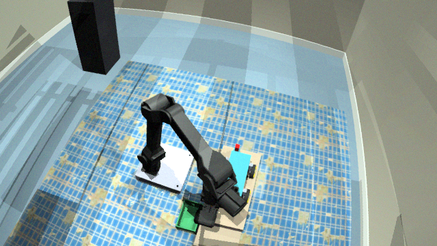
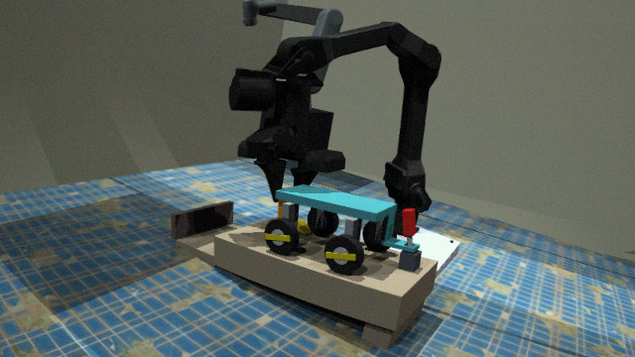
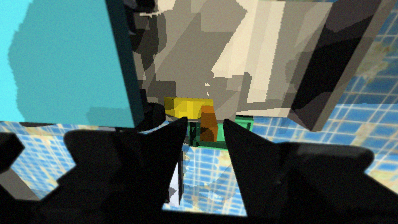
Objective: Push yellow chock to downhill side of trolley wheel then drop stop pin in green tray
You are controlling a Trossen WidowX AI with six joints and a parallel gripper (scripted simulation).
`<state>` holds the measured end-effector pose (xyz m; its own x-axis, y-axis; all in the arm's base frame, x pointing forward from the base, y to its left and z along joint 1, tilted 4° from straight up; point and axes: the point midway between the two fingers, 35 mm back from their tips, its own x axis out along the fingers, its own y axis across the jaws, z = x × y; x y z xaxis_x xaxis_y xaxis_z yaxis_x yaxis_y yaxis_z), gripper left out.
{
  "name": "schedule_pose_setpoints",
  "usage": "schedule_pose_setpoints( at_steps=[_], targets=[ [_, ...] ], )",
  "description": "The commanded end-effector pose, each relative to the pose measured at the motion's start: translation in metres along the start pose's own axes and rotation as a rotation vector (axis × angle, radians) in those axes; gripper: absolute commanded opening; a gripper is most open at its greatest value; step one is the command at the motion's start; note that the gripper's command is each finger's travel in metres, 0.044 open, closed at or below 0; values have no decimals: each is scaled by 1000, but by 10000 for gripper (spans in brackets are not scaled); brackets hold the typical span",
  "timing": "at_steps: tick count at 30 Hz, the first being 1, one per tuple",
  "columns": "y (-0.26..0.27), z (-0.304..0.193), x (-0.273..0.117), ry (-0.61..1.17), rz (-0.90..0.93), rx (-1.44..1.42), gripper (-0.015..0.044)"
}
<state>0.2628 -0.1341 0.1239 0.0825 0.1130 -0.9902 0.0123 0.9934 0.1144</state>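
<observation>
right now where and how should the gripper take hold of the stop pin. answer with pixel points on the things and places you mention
By its red head (image 1: 237, 147) (image 2: 409, 222), coming from above, fingers on opposite sides. The head stands upright and proud of the teal bracket (image 2: 403, 245), its flat faces likely giving the fingers a square bite, and a straight pull should then lift it out.

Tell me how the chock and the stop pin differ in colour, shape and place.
The chock is yellow with an orange handle; the stop pin has a red head on a pale shaft. The chock has a wide body with the handle rising from it, while the pin is one narrow upright piece. The chock sits towards the downhill end, the pin at the uphill end. Both offer an upright part to grip.
</observation>
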Motion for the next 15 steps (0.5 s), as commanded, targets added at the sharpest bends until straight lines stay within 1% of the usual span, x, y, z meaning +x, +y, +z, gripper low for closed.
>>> schedule_pose_setpoints(
  at_steps=[1,14,15],
  targets=[
    [-1,1,-13,-9,2,-4,190],
    [-1,2,-55,-9,4,-3,190],
    [-1,1,-49,-6,1,1,216]
  ],
)
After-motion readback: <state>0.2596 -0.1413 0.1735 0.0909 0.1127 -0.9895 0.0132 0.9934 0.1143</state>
